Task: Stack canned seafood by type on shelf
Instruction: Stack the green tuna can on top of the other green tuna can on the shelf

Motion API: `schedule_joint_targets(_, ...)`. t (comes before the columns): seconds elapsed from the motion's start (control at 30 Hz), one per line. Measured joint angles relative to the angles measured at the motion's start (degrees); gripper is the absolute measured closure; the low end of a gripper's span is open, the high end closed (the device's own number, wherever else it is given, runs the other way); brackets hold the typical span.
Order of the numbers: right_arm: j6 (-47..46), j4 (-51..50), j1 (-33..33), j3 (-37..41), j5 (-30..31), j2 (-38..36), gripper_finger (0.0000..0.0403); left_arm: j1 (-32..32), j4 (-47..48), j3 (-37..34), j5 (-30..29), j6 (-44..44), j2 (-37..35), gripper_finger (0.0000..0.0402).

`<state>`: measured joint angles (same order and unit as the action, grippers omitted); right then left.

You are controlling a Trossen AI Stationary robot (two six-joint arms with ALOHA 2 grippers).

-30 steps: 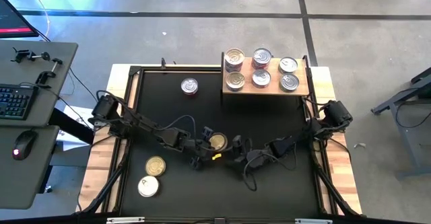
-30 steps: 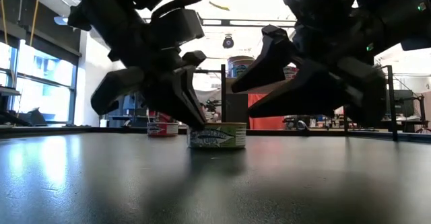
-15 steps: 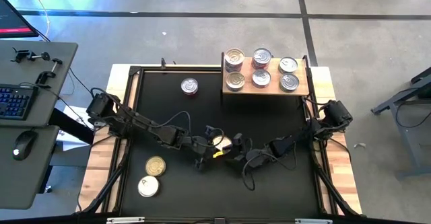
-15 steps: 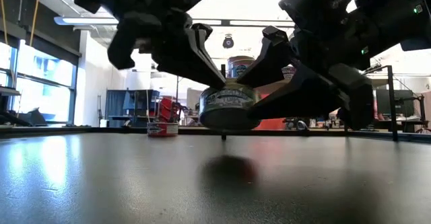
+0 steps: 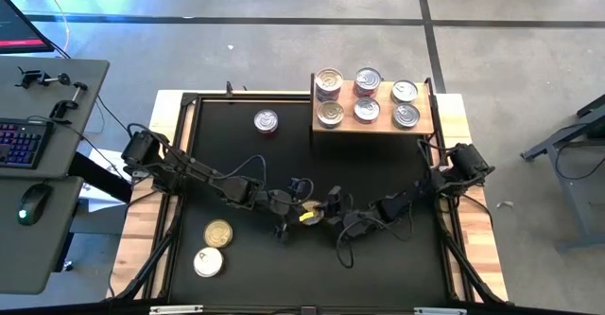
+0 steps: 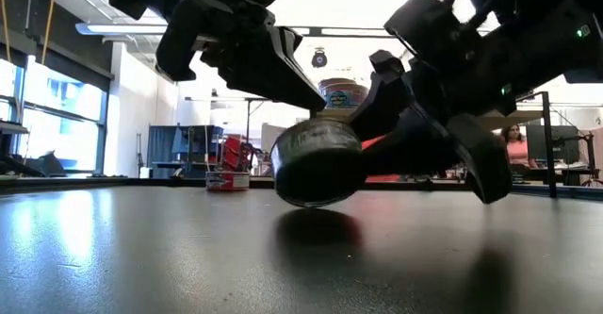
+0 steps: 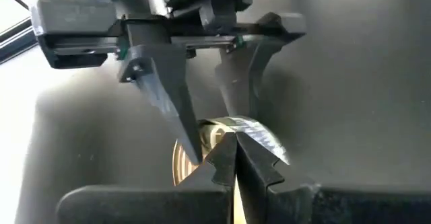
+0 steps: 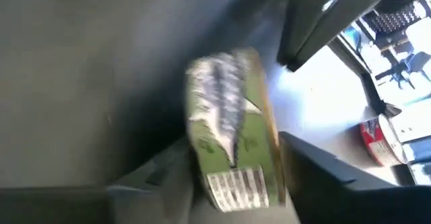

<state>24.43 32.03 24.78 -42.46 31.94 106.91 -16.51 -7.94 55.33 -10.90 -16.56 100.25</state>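
Tin (image 8: 232,130) tilted between claws, green label (writing unreadable), barcode

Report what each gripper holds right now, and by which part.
A gold-topped tin hangs tilted above the table. The left gripper, shut, holds nothing. The right gripper grips its labelled side wall.

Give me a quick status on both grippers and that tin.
Left gripper shut, right gripper holding the tin. Tin tilted, off the table. Six tins on the shelf. Nothing blocking.
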Motion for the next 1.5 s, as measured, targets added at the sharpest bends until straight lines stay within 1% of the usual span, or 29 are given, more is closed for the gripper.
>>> schedule_joint_targets(0.1, -4.7, 0.6, 0.5, -0.2, 0.2, 0.0, 0.0274, 0.0, 0.1, 0.0, -1.6, 0.3, -0.2, 0.0401)
schedule_joint_targets(0.13, -5.9, 0.2, 0.7, -0.5, 0.4, 0.0, 0.0288, 0.0, 0.6, 0.0, -2.5, 0.8, -0.5, 0.0401)
schedule_joint_targets(0.27, -7.8, -4.5, 2.6, -2.3, 2.3, -0.6, 0.0287, -0.3, 5.0, 0.0, -7.1, 3.0, -3.3, 0.0401)
schedule_joint_targets(0.37, -10.0, -14.5, 4.6, -4.7, 5.7, -3.0, 0.0287, -1.0, 11.0, 0.0, -12.4, 5.6, -5.9, 0.0401)
schedule_joint_targets(0.47, -16.3, -29.5, 6.5, -8.0, 9.0, -7.7, 0.0287, -1.9, 13.9, -1.4, -17.5, 8.7, -8.7, 0.0401)
schedule_joint_targets(0.53, -22.3, -41.7, 7.6, -11.0, 10.4, -11.5, 0.0287, -2.5, 13.5, -3.4, -18.3, 10.4, -10.2, 0.0401)
schedule_joint_targets(0.6, -28.6, -54.9, 8.5, -14.9, 11.6, -15.6, 0.0287, -3.2, 10.6, -5.8, -18.2, 11.9, -10.6, 0.0401)
schedule_joint_targets(0.7, -39.8, -76.1, 8.5, -22.7, 13.3, -20.6, 0.0287, -4.4, 2.9, -10.0, -18.1, 12.5, -10.8, 0.0401)
schedule_joint_targets(0.83, -53.6, -102.3, 3.4, -32.9, 17.4, -24.6, 0.0287, -5.6, -10.8, -15.6, -18.0, 12.4, -10.8, 0.0401)
schedule_joint_targets(0.9, -56.5, -111.9, -1.2, -35.9, 18.2, -26.2, 0.0287, -6.0, -18.2, -17.9, -18.0, 12.4, -10.8, 0.0401)
schedule_joint_targets(0.97, -56.4, -118.0, -7.0, -37.5, 19.0, -28.0, 0.0287, -6.3, -24.9, -19.9, -18.0, 12.0, -10.8, 0.0401)
schedule_joint_targets(1.03, -52.9, -119.9, -13.6, -37.7, 21.2, -30.0, 0.0287, -6.6, -28.7, -21.4, -18.0, 11.1, -10.8, 0.0401)
schedule_joint_targets(1.13, -44.6, -117.6, -25.1, -37.0, 22.9, -32.9, 0.0287, -6.9, -31.6, -22.7, -18.0, 9.9, -10.8, 0.0401)
schedule_joint_targets(1.23, -32.2, -111.0, -37.4, -35.4, 20.1, -34.3, 0.0287, -6.9, -31.7, -23.0, -17.8, 9.9, -10.8, 0.0401)
schedule_joint_targets(1.33, -20.9, -103.6, -47.5, -33.5, 18.4, -34.2, 0.0287, -6.9, -31.8, -23.0, -17.8, 9.9, -10.8, 0.0401)
schedule_joint_targets(1.4, -14.3, -98.6, -52.4, -32.4, 17.4, -33.8, 0.0287, -6.8, -31.8, -23.0, -17.8, 9.9, -10.8, 0.0401)
schedule_joint_targets(1.5, -6.6, -93.7, -57.6, -30.7, 13.4, -32.6, 0.0287, -6.9, -31.8, -23.0, -17.8, 9.9, -10.8, 0.0401)
